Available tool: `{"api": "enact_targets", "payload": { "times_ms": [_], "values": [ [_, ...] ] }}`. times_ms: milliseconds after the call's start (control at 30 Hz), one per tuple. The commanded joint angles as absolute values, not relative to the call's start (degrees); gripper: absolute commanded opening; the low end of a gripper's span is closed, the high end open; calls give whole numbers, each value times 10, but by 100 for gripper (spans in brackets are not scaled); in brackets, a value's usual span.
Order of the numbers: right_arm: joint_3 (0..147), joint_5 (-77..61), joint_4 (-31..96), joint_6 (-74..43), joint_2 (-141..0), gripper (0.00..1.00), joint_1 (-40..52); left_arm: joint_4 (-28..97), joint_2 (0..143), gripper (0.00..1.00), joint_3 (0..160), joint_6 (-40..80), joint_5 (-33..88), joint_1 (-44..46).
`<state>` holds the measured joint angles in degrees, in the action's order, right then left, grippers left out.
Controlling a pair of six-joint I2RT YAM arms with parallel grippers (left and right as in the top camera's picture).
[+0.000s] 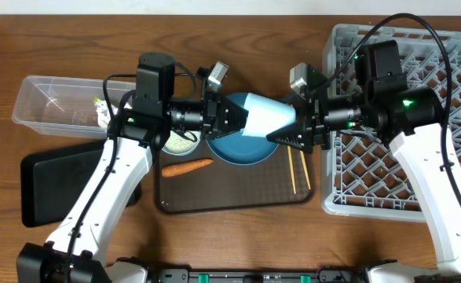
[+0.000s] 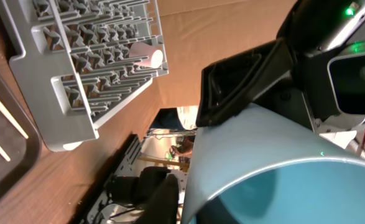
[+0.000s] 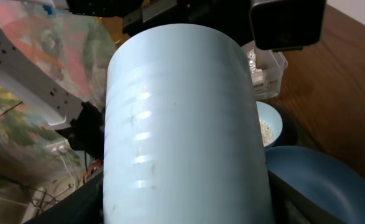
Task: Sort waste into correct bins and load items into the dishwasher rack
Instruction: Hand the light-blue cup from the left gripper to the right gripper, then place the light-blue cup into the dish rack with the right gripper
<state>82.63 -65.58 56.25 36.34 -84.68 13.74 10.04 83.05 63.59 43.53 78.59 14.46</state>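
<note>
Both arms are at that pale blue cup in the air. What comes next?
Probably the right gripper closes firmly on the light-blue cup, so the left gripper can let go: the dishwasher rack lies on the right arm's side.

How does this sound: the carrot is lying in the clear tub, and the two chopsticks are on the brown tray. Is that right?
Not quite. The carrot is not in the clear tub. It lies on the brown tray, just left of the dark-blue plate, as the overhead view shows. The two chopsticks are on the brown tray, as you said.
</note>
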Motion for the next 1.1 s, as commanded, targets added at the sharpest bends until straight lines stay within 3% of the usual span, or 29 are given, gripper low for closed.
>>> {"api": "enact_targets", "payload": {
  "times_ms": [0, 167, 300, 433, 600, 767, 1067],
  "values": [
    [824, -652, 563, 338, -851, 55, 142, 99, 833, 22, 645, 427, 782, 145],
    [824, -446, 563, 232, -851, 60, 140, 145, 832, 30, 644, 347, 671, 145],
    [825, -265, 567, 146, -846, 59, 126, 285, 832, 33, 644, 276, 448, 145],
    [838, -176, 596, 86, -843, 59, 84, 407, 825, 35, 644, 248, 251, 141],
    [871, -133, 639, 56, -843, 60, -21, 494, 772, 35, 644, 214, 124, 121],
    [896, -132, 670, 52, -844, 68, -145, 514, 692, 35, 644, 203, 46, 105],
    [896, -37, 721, -1, -886, 67, -292, 523, 640, 38, 644, 202, 19, 103]
  ]
}}
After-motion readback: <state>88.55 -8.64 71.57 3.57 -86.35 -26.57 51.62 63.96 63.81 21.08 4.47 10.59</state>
